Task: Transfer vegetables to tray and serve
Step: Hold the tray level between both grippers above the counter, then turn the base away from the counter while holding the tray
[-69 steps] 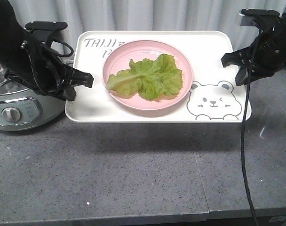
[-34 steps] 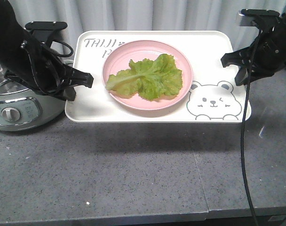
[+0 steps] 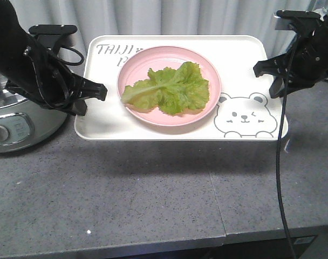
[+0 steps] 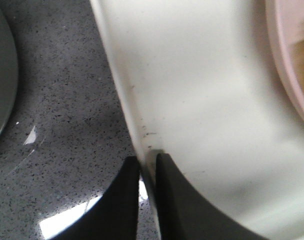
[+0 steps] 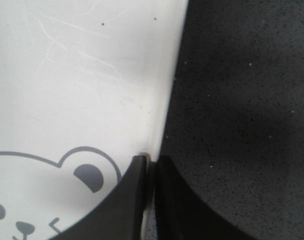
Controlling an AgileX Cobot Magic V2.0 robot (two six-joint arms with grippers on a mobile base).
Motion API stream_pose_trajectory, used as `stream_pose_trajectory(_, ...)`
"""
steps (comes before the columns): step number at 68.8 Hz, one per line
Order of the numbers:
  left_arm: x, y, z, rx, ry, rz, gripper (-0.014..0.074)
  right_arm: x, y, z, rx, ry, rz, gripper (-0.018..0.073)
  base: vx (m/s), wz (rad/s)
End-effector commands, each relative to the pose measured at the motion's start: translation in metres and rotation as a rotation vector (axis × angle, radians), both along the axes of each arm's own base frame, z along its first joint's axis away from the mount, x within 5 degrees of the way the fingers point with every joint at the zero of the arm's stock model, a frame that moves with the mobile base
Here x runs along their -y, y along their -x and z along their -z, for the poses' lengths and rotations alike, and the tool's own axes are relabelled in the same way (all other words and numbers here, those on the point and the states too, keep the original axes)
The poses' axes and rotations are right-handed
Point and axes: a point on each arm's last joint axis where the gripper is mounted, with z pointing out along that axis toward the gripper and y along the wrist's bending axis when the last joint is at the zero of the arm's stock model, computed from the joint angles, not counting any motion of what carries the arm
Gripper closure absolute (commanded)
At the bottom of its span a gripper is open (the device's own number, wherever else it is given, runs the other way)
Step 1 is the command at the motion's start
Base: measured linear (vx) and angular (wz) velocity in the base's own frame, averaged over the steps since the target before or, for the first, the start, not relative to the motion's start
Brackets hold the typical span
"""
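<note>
Exterior front-facing view: the grey speckled desk [image 3: 153,199] fills the lower half, and above it the cream tray [image 3: 245,59] with its winking bear hangs between the two arms. A broad soft shadow on the desk below suggests it is held clear of the surface. A metal cooker [image 3: 18,127] stands at the left, just beside the left arm. On the tray sits a round pink plate [image 3: 169,56], and the lettuce leaves [image 3: 169,89] lie heaped in the middle of that plate, so the vegetables are on the tray only by way of the plate. The left tool [image 4: 148,165] is clamped on the tray's thin left rim, one finger above and one below, and the right tool [image 5: 151,162] pinches the right rim near the bear's ear in the same way. Both grips take only the very edge of the lip, so a jolt, or one arm travelling faster than the other, could pull the rim out of a pinch and drop that side. Any tilt would probably send the loose plate sliding across the smooth tray, lettuce and all. The left arm could also knock the nearby cooker.
</note>
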Motion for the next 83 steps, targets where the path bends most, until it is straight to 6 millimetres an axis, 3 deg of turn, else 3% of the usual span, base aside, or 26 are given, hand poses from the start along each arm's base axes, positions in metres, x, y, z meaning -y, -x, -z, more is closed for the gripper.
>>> stream_pose_trajectory(1, 0.0044, 0.0085, -0.0314, 0.133, 0.076, 0.030, 0.0602, -0.0037, 0.0157, -0.0281, 0.064, -0.029, -0.045, 0.0565, -0.01, -0.14)
stream_pose_trajectory(83, 0.0044, 0.0085, -0.0314, 0.133, 0.077, 0.030, 0.0602, -0.0037, 0.0157, -0.0281, 0.064, -0.029, -0.045, 0.0565, 0.00, -0.25)
